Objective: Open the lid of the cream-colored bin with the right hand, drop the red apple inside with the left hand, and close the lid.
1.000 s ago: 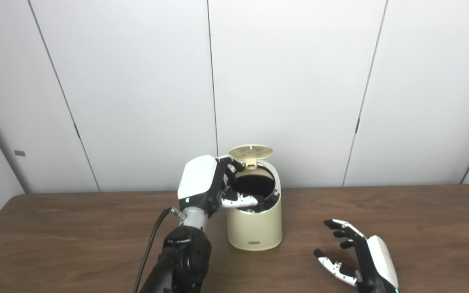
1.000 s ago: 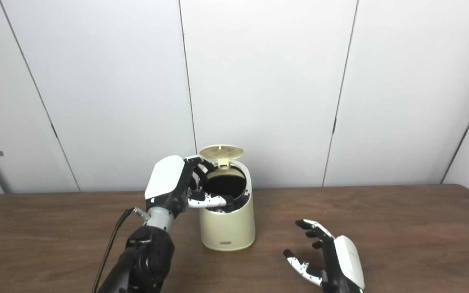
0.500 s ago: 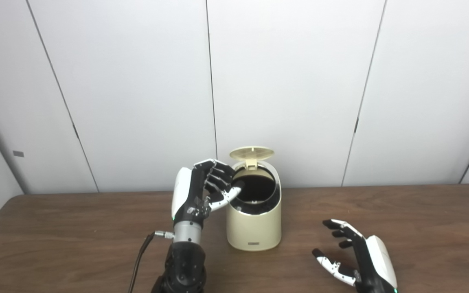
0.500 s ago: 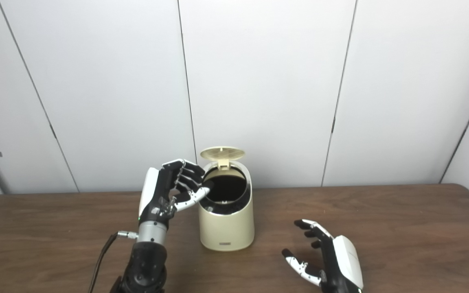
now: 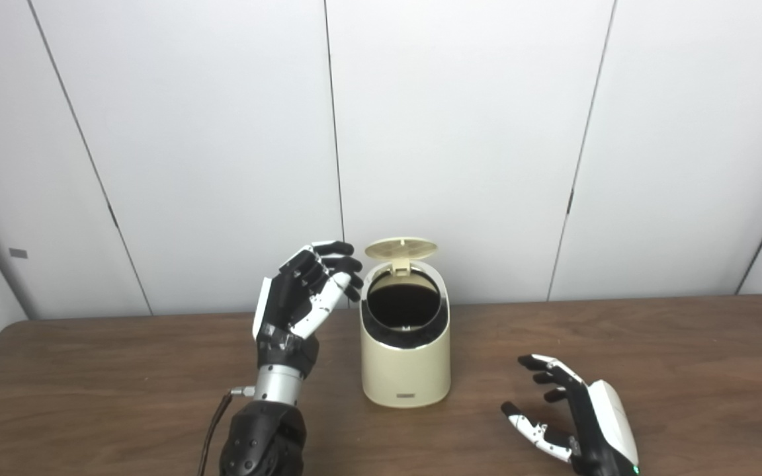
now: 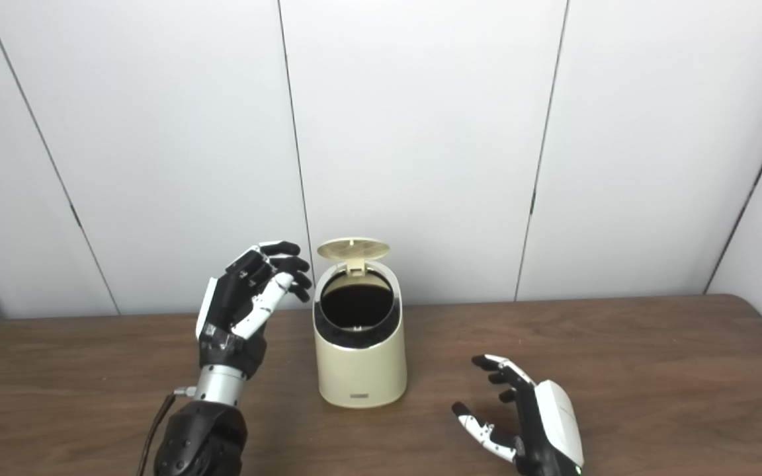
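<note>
Standing on wood-grain table (image 5: 90, 370): rounded glossy cream bin (image 5: 406, 360), ribbed lid (image 5: 401, 248) raised.

The cream-colored bin (image 5: 406, 357) stood upright on the table (image 5: 90, 370), its round lid (image 5: 400, 248) raised open at the back.

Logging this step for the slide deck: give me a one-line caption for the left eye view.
Left hand raised open beside the cream-colored bin, lid up; right hand open over the table.
</note>
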You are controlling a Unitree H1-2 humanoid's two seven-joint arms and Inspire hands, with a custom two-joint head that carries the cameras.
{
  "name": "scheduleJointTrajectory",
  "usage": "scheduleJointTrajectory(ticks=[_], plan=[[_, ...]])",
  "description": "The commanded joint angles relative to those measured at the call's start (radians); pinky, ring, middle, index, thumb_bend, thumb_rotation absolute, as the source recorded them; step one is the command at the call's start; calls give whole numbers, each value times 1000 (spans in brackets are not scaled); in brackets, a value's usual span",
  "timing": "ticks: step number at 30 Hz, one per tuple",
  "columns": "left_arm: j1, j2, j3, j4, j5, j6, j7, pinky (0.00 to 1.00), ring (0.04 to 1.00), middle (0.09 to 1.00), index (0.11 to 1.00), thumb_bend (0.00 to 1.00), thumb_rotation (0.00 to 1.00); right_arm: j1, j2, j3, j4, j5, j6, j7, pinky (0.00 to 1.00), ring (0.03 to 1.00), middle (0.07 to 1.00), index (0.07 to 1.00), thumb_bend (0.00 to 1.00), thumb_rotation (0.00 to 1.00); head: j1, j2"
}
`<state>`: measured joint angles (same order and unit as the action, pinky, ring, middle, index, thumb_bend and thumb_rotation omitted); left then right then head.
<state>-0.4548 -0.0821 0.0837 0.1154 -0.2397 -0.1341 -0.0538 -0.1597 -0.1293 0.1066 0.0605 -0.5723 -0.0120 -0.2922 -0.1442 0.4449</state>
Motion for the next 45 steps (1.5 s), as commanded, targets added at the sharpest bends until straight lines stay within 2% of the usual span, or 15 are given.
scheduleJointTrajectory(ticks=[1,4,7,10,12,14,17,19,24,27,34,39,45], plan=[[-12,22,14,-45,-13,-40,-9,407,501,563,596,542,804,1,10,0,-18,11,-62,-29,617,733,762,737,314,342,-2,1],[14,47,17,-67,87,-48,40,398,493,557,592,467,787,-1,3,-2,-32,16,-106,-42,617,739,773,755,339,399,-2,0],[56,77,18,-69,175,-62,75,384,469,530,581,374,655,-6,-5,-8,-71,-1,-121,-51,619,741,776,757,353,427,-11,4],[97,105,23,-55,181,-76,75,408,489,544,586,354,563,-17,-21,-17,-125,-22,-122,-42,607,732,782,759,368,450,-14,5],[124,131,21,-40,183,-90,65,458,536,579,614,355,579,-36,-49,-16,-159,-52,-123,-27,623,738,794,778,411,626,-15,7],[141,149,17,-27,187,-101,56,522,582,614,643,384,650,-54,-70,-15,-191,-68,-109,1,685,787,825,816,508,820,-17,7],[166,174,8,-2,181,-125,30,570,621,647,669,419,696,-100,-98,-6,-277,-102,-66,73,738,832,859,852,573,927,-21,1],[189,191,0,6,182,-124,13,581,634,660,677,430,711,-157,-117,-1,-338,-116,-21,148,752,851,872,866,598,959,-22,-1],[243,209,-11,25,182,-112,-10,596,654,690,699,418,722,-295,-127,-3,-454,-144,116,324,785,878,892,891,636,949,-21,-1],[266,200,-13,50,200,-118,4,598,657,694,696,411,717,-381,-142,9,-479,-166,170,424,812,901,909,905,683,989,-14,-2],[271,199,-28,84,209,-142,-3,597,657,689,690,380,727,-518,-158,43,-439,-177,196,540,804,923,913,901,721,909,-7,4],[277,196,-32,79,208,-138,-4,585,651,685,688,394,750,-604,-170,87,-379,-194,190,607,811,925,910,899,786,949,-2,5],[277,198,-41,75,197,-132,-19,590,664,697,695,396,775,-686,-171,135,-306,-199,212,694,831,918,896,886,795,915,5,5]])
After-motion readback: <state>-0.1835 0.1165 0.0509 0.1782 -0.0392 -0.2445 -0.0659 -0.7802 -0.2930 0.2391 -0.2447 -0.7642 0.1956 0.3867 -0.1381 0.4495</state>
